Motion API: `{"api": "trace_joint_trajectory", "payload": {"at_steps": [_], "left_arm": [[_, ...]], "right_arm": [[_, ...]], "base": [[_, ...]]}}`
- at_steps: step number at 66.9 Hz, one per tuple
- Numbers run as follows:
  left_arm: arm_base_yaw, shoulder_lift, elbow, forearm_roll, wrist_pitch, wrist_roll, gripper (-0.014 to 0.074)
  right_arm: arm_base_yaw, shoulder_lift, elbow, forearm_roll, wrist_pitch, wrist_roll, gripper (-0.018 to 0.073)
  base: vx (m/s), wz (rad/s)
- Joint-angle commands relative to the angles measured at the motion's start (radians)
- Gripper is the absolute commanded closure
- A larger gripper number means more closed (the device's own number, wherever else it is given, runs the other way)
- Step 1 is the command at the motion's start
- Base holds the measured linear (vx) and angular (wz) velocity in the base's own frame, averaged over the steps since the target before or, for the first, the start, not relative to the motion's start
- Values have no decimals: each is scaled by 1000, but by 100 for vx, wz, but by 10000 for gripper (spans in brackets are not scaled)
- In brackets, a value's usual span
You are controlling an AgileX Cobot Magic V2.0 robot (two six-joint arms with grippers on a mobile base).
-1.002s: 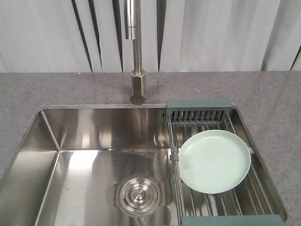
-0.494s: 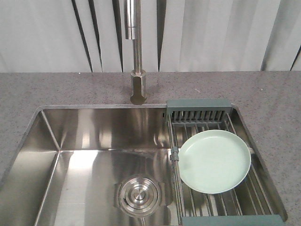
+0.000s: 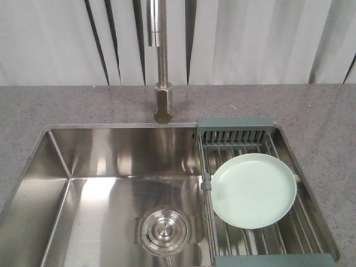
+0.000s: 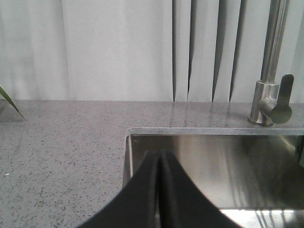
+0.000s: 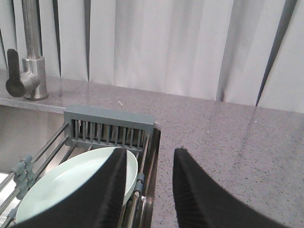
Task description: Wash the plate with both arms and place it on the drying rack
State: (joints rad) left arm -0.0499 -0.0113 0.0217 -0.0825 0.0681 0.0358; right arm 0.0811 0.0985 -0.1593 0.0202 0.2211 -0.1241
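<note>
The pale mint-green plate lies tilted on the bars of the drying rack, which spans the right end of the steel sink. Neither arm appears in the front view. In the right wrist view my right gripper is open, held level in front of the rack's right edge. Its left finger covers part of the plate, and only the plate's right rim, rack edge and counter show between the fingers. My left gripper is shut on nothing, in front of the sink's left side.
A tall steel faucet stands behind the sink, its lever seen in the left wrist view. A round drain sits in the basin floor. Grey speckled countertop surrounds the sink, with white curtains behind. A green leaf tip shows at far left.
</note>
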Motion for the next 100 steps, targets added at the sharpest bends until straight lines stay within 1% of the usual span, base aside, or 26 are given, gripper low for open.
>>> {"api": "trace_joint_trajectory", "payload": {"at_steps": [1,9,12,16,24,30,41,47,59,100], "left_arm": [[-2,-15,-26,-6,-78,-9,603],[-2,-15,-26,-6,-78,-9,603],[-2,-15,-26,-6,-78,-9,603],[-2,-15,-26,-6,-77,-9,603],[-2,-15,-26,-6,-77,-9,603],[-2,-15,-26,-6,-77,-9,603],[-2,-15,-26,-6,-77,-9,603],[-2,-15,-26,-6,-77,-9,603],[-2,-15,-26,-6,-77,-9,603],[-2,-15,-26,-6,-77,-9,603]], "right_arm": [[-5,-31,61,2,-198,-1,320],[-8,-86,162,5,-303,17,320],[-26,-103,193,22,-326,39,320],[-49,-115,189,52,-287,67,320],[-54,-115,189,53,-273,72,326],[-54,-115,190,45,-253,70,382],[-54,-115,190,43,-198,67,573],[-54,-115,190,38,-202,65,568],[-54,-115,190,39,-274,65,568],[-54,-115,189,40,-276,65,568]], "base": [[0,0],[0,0],[0,0],[0,0],[0,0],[0,0],[0,0],[0,0],[0,0],[0,0]]}}
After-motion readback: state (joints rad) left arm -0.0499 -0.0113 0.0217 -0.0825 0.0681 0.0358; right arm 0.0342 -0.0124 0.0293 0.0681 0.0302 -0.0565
